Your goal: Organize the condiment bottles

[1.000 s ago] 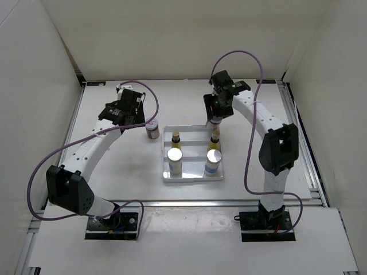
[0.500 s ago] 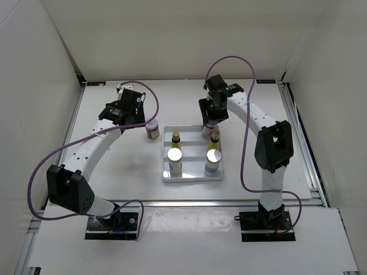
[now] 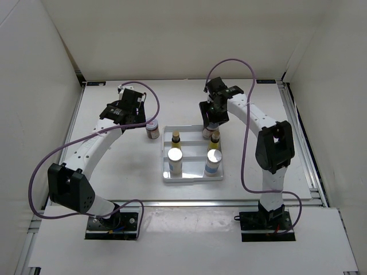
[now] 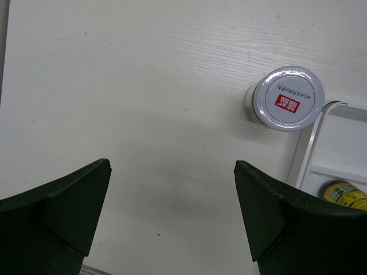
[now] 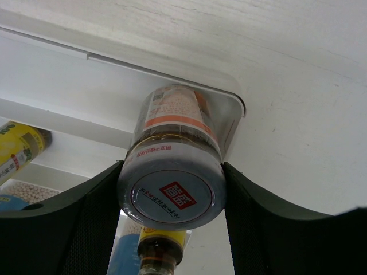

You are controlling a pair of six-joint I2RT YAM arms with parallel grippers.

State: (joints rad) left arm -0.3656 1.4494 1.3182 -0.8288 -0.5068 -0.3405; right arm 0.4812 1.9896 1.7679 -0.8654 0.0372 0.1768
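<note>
My right gripper is shut on a squat white-lidded jar with a red mark, holding it over the far right corner of the white divided tray. In the tray stand two white bottles with silver caps and two slim yellow bottles. The second squat jar stands on the table left of the tray; it also shows in the left wrist view. My left gripper is open and empty above the table, left of that jar.
The tray's rim shows at the right of the left wrist view, and one yellow bottle lies inside it. White walls enclose the table on three sides. Purple cables loop from both arms.
My right gripper has moved slightly left and down with the jar, at the tray's far right corner. The left arm has not moved.
</note>
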